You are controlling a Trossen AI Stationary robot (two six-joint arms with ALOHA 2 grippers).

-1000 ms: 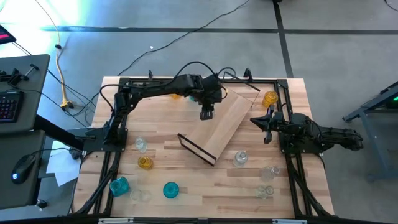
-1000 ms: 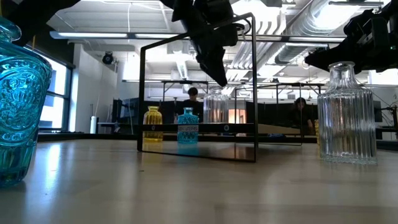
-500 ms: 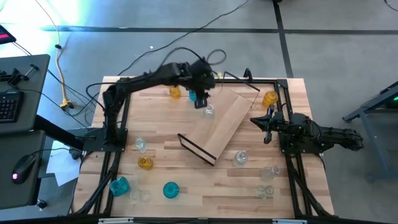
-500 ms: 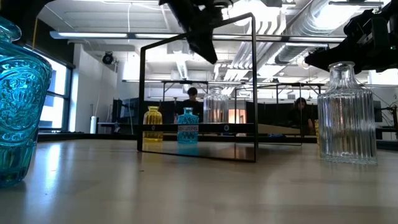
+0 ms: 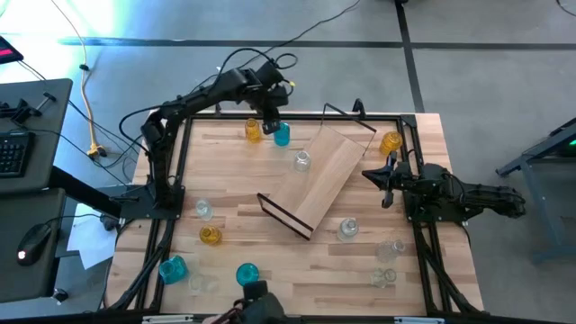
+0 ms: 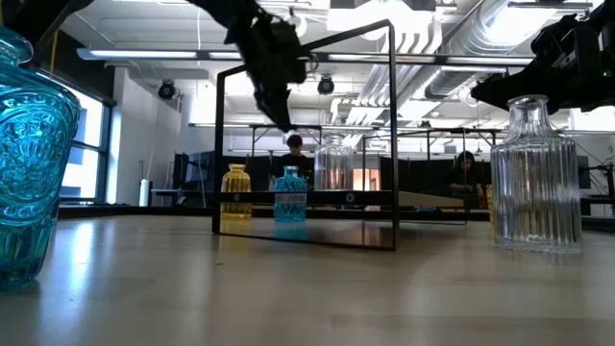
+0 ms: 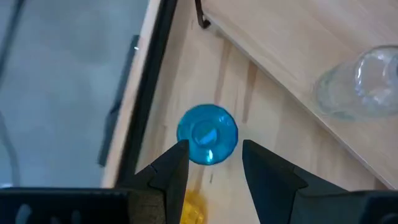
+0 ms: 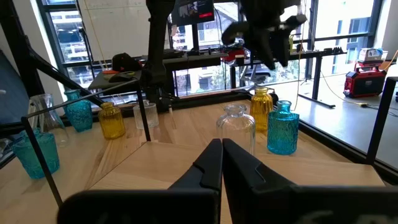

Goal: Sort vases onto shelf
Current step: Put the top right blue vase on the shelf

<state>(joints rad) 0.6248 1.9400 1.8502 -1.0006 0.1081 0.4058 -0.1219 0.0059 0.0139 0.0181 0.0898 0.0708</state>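
Amber vase — in plain view beside left gripper.

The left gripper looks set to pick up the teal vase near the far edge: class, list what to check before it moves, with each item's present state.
1. Left gripper open: ok.
2. Fingers straddle the teal vase from above: ok.
3. Teal vase upright on the table, off the shelf: ok.
4. Amber vase stands close beside it, may be bumped: not ok.
5. Clear vase already on the shelf, standing apart: ok.
6. Height above the teal vase's neck: cannot tell.
7. Right gripper shut, parked at the right side: ok.
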